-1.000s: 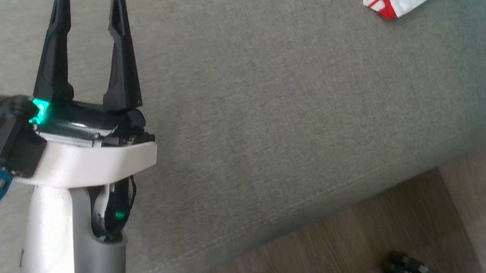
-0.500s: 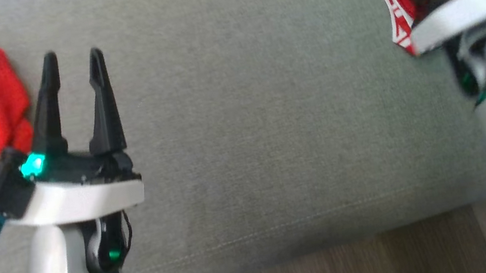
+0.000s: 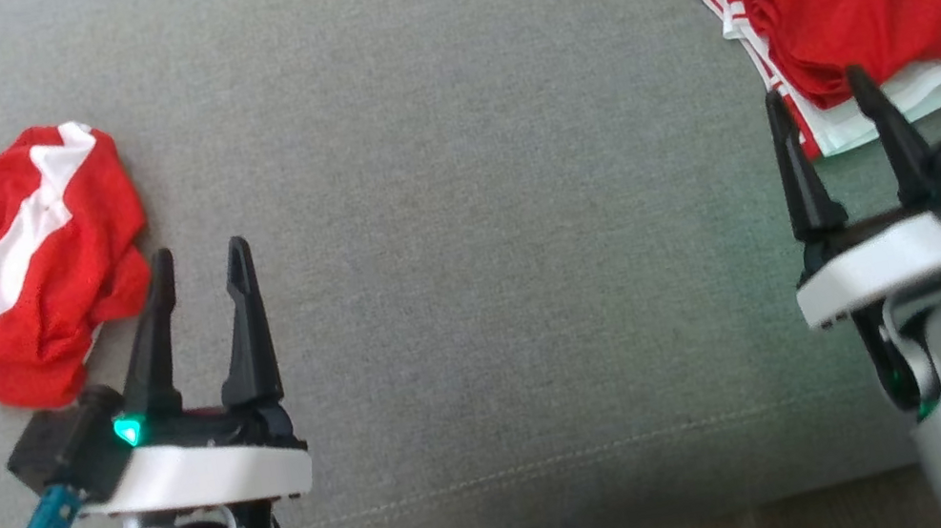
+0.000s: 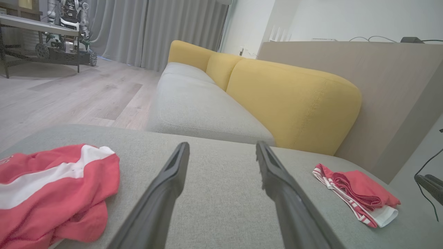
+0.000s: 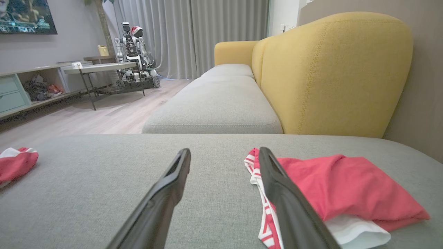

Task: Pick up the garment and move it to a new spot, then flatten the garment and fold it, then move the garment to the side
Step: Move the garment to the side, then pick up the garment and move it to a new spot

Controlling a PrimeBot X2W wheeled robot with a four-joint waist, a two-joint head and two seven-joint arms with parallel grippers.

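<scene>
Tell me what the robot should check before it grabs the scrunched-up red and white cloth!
1. Left gripper open and empty: ok.
2. Right gripper open and empty: ok.
3. Crumpled garment lies free on the grey cushion: ok.
4. Crumpled garment already flat: not ok.
5. Bare room on the grey cushion for spreading it out: ok.
6. Right gripper apart from the folded garment: cannot tell.

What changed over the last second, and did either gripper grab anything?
The head camera moved, not the clothes: it now takes in the crumpled red and white garment on the left of the grey cushion and the right gripper by the folded red garment. Nothing was grasped or released; the left gripper and the right one stayed open and empty.
</scene>
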